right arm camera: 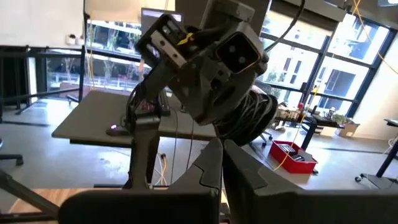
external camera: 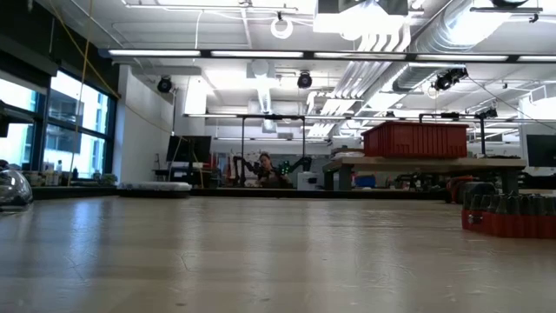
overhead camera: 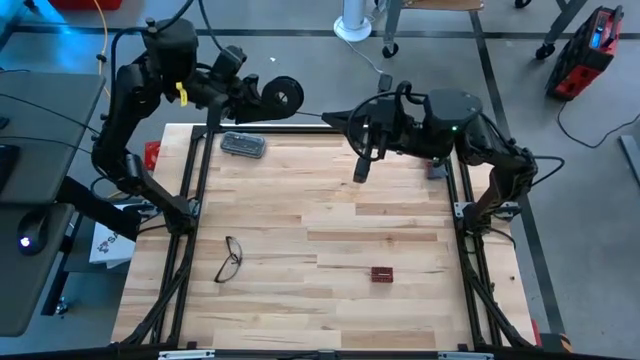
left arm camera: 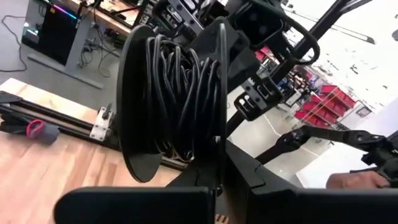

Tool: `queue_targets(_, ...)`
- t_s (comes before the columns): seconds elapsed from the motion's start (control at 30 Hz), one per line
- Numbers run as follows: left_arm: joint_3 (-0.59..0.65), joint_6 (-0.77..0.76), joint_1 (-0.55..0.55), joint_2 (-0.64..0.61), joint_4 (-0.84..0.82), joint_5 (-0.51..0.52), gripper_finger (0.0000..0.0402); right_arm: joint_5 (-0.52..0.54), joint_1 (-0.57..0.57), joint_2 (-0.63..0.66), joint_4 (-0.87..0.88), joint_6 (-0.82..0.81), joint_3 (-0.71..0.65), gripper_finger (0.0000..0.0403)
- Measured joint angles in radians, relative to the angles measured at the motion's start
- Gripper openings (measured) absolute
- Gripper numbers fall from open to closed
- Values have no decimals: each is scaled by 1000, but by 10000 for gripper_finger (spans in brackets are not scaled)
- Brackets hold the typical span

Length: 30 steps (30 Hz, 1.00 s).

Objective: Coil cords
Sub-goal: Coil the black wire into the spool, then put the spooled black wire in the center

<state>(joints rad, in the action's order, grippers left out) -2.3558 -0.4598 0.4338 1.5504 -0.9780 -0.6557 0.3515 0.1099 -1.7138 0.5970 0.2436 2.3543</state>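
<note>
The left tool grips a round black reel wound with glossy thin wire, facing the clenched right tool.

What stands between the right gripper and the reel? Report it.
A thin dark cord, stretched from the reel to the right gripper's fingertips. The reel, held by the left gripper beyond the far edge of the table, faces the right gripper across open air.

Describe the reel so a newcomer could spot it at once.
Start at the wooden table and go to its far edge, near the left corner. There the left claw, shut, holds the reel up above the edge. It is a round black spool wound with thin dark cord, unlike the flat eyeglasses lying on the wood.
</note>
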Motion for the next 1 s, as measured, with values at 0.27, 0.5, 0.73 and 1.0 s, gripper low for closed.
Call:
queue_targets(0.27,0,35,-2,-2,-44,18,3,17,-14,4,39,-11,0,0)
queue_targets(0.5,0,106,-2,-7,-114,70,3,25,-14,6,61,4,0,0)
queue_targets(0.73,-1,248,-2,-8,-327,210,3,38,-19,8,159,-14,3,1)
queue_targets(1.0,0,407,-36,-3,-560,388,3,146,-47,7,437,-160,3,27)
